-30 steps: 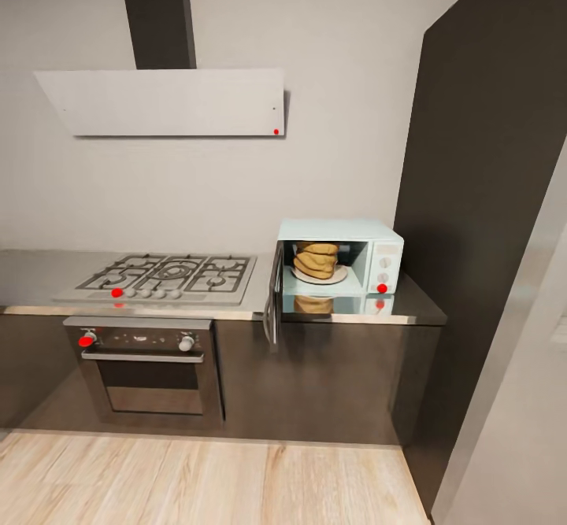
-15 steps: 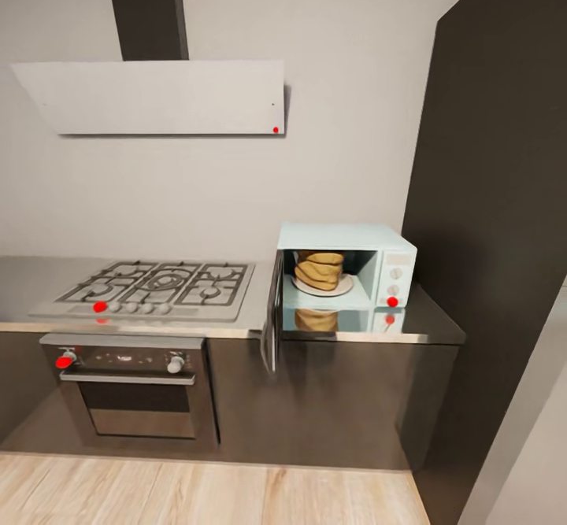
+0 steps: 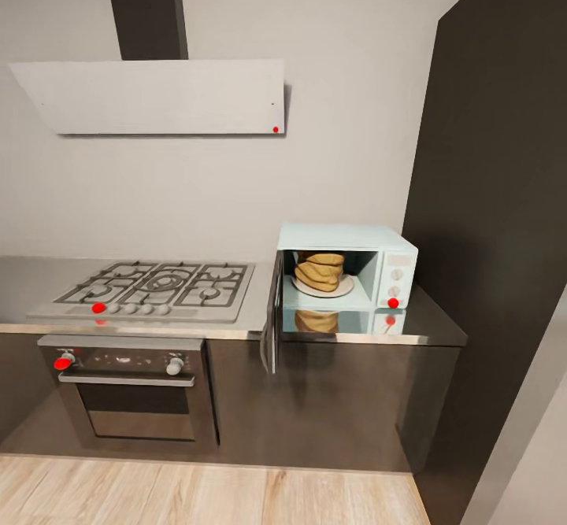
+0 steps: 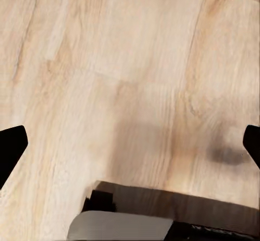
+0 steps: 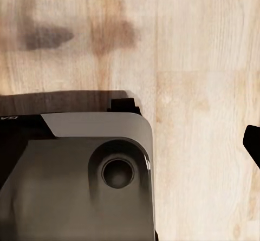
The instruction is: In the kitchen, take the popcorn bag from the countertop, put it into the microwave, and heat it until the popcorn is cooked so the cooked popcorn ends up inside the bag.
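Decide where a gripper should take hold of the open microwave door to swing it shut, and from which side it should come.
Take the microwave door by its free front edge, farthest from the hinge, coming from the hob side. The door stands swung out edge-on at the left of the microwave, so pushing there would likely turn it most easily. The popcorn bag already sits inside.

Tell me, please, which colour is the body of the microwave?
Pale mint-blue; the microwave shows best in the head view.
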You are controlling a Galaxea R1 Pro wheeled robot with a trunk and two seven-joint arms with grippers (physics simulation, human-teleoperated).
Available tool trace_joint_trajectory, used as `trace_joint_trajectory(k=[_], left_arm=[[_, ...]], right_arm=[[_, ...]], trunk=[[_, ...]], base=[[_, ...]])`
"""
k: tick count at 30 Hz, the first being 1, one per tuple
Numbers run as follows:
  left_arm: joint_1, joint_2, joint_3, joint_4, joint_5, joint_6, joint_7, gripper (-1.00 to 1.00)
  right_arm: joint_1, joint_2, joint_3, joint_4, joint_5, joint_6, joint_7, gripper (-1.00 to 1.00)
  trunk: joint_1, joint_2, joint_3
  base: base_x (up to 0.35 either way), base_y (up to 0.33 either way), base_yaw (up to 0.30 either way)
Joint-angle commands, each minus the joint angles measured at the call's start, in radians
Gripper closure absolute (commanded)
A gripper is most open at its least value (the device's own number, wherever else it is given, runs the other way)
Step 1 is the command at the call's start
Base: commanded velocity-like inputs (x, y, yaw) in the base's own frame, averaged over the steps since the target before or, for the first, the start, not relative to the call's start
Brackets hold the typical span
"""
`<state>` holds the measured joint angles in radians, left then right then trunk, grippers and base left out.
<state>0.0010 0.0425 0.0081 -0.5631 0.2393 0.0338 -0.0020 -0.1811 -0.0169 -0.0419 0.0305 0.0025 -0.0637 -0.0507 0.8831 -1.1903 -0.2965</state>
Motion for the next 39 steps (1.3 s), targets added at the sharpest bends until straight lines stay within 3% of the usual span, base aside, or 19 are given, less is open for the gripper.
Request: trace_joint_trajectory(k=[1, 6, 7, 8, 10, 12, 16, 20, 23, 27, 28, 30, 32, 34, 36, 39], left_arm=[[0.001, 0.009, 0.001, -0.059, 0.008, 0.036, -0.001, -1.00], [0.001, 0.045, 0.003, -0.407, 0.017, 0.198, -0.005, -1.00], [0.001, 0.047, 0.003, -0.449, 0.018, 0.220, -0.006, -1.00], [0.000, 0.048, 0.004, -0.578, 0.022, 0.292, -0.007, -1.00], [-0.001, 0.045, 0.003, -0.685, 0.028, 0.362, -0.010, -1.00], [-0.062, 0.042, 0.002, -0.777, 0.054, 0.433, -0.024, -1.00], [-0.220, 0.041, 0.001, -0.811, 0.127, 0.471, -0.041, -1.00], [-0.344, 0.040, 0.001, -0.814, 0.159, 0.519, -0.047, -1.00], [-0.403, 0.039, 0.001, -0.810, 0.164, 0.540, -0.070, -1.00], [-0.436, 0.026, 0.000, -0.798, 0.165, 0.536, -0.101, -1.00], [-0.443, -0.014, -0.004, -0.773, 0.159, 0.531, -0.112, -1.00], [-0.445, -0.028, -0.016, -0.756, 0.159, 0.516, -0.127, -1.00], [-0.450, -0.058, -0.027, -0.733, 0.144, 0.479, -0.200, -1.00], [-0.453, -0.065, -0.029, -0.730, 0.112, 0.477, -0.248, -1.00], [-0.456, -0.076, -0.050, -0.726, 0.051, 0.475, -0.311, -1.00], [-0.456, -0.103, -0.126, -0.698, -0.051, 0.468, -0.344, -1.00]], right_arm=[[-0.001, 0.000, -0.004, 0.003, 0.000, -0.007, -0.001, -1.00], [0.001, 0.000, -0.004, 0.003, 0.001, -0.022, -0.001, -1.00], [0.001, 0.000, -0.004, 0.003, 0.001, -0.023, -0.001, -1.00], [0.002, 0.000, -0.004, 0.003, 0.001, -0.026, -0.001, -1.00], [0.002, 0.000, -0.004, 0.003, 0.000, -0.027, -0.001, -1.00], [0.008, -0.001, -0.004, 0.003, 0.001, -0.031, -0.001, -1.00], [0.019, -0.002, -0.003, 0.003, 0.001, -0.061, -0.001, -1.00], [0.020, -0.002, -0.003, 0.003, 0.001, -0.068, -0.001, -1.00], [0.020, -0.003, -0.003, 0.003, 0.001, -0.069, -0.001, -1.00], [0.021, -0.005, -0.003, 0.003, 0.002, -0.071, -0.001, -1.00], [0.020, -0.006, -0.003, 0.003, 0.004, -0.072, -0.001, -1.00], [0.020, -0.005, -0.001, 0.003, 0.002, -0.072, -0.001, -1.00], [0.021, -0.003, -0.002, 0.003, -0.002, -0.068, -0.002, -1.00], [0.020, -0.002, -0.002, 0.003, -0.008, -0.069, -0.003, -1.00], [0.020, -0.002, -0.003, 0.003, -0.011, -0.071, -0.003, -1.00], [0.020, -0.001, -0.003, 0.003, -0.012, -0.072, -0.003, -1.00]], trunk=[[0.000, -0.001, -0.001], [0.000, -0.001, -0.001], [0.000, -0.001, -0.001], [0.000, -0.001, -0.001], [0.000, -0.001, -0.001], [0.000, -0.001, -0.001], [0.000, -0.001, -0.001], [0.000, -0.001, -0.001], [0.000, -0.001, -0.001], [0.000, -0.001, -0.001], [0.000, -0.001, -0.001], [0.000, -0.001, -0.001], [0.000, -0.001, -0.001], [0.000, -0.001, -0.001], [0.000, -0.001, -0.001], [0.000, -0.001, -0.001]], base=[[0.000, 0.000, 0.000], [0.000, 0.000, 0.000], [0.000, 0.000, 0.000], [0.000, 0.000, 0.000], [0.000, 0.000, 0.000], [0.000, 0.000, 0.000], [0.000, 0.000, 0.000], [0.000, 0.000, 0.000], [0.000, 0.000, 0.000], [0.000, 0.000, 0.000], [0.000, 0.000, 0.000], [0.000, 0.000, 0.000], [0.000, 0.000, 0.000], [0.000, 0.000, 0.000], [0.000, 0.000, 0.000], [0.000, 0.000, 0.000]])
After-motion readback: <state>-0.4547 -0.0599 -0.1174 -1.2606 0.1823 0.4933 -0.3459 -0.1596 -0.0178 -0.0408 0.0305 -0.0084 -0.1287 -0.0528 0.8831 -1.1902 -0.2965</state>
